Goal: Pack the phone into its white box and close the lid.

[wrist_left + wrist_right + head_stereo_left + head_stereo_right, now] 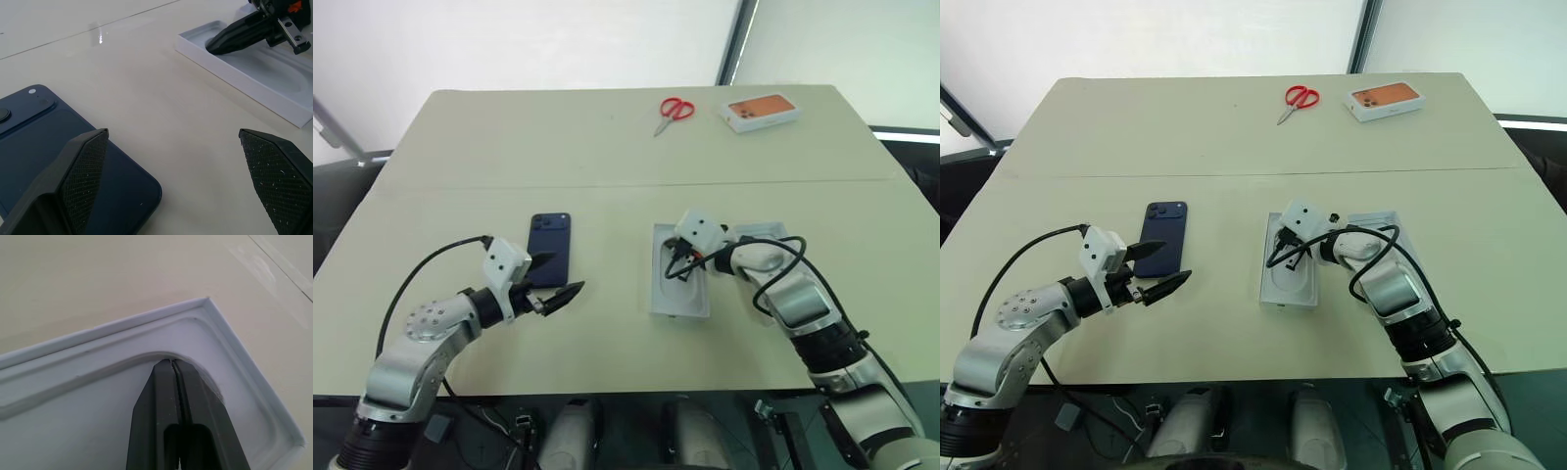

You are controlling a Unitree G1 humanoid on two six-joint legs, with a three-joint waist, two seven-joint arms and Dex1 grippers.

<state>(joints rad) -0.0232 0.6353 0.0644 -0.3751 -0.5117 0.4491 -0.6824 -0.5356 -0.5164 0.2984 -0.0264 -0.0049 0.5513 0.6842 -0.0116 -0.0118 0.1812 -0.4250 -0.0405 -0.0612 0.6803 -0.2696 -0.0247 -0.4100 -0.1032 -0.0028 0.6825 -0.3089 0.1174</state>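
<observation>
**Right gripper down in the moulded tray, phone waiting on the left**

The beige table [607, 157] spreads wide under both arms. Near its middle sits a white moulded tray [679, 292], recessed and shallow, and just behind the right arm another white box piece [1383, 221] peeks out; whether that is the white box or the lid cannot be told. The right gripper [174, 363] has its two black fingers pressed tight together, nothing between them, the tips resting in the tray's rounded recess close to one corner. Over on the left, the phone [550, 247] lies flat on the table, dark navy back up, camera cluster at the far end, well apart from the tray. The left gripper [557, 280] hangs at the phone's near end with jaws spread wide, holding nothing, one finger [83, 171] over the phone's near corner. At the far edge lie a white box with an orange phone picture [761, 111] and red-handled scissors [673, 113], near each other.
</observation>
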